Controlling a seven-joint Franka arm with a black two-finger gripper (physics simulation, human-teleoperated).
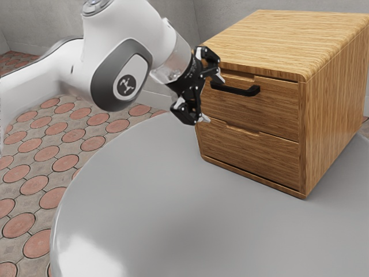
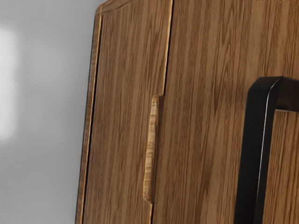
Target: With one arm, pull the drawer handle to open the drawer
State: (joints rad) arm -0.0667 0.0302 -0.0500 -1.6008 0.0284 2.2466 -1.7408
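Standing at the near rim of the round grey table (image 1: 173,219): bare top, cabinet set toward the far side.

Next in, the white jointed robot arm (image 1: 115,52) reaches from the exterior view's left. Its black two-finger claw (image 1: 211,97) is spread wide, one finger above the other, holding nothing.

The slim black bar handle (image 1: 236,89) lies just beyond the claw toward the exterior view's right. Its long axis runs level across the upper wooden drawer front (image 1: 259,109), crosswise to the finger gap. The handle's near end sits about level with the upper finger; whether they touch, I cannot tell. Judgement: ease further in before closing.

The drawer looks flush in the oak-grain box cabinet (image 1: 288,40).

Markings: a round white emblem (image 1: 127,85) on the arm's joint; no legible lettering.
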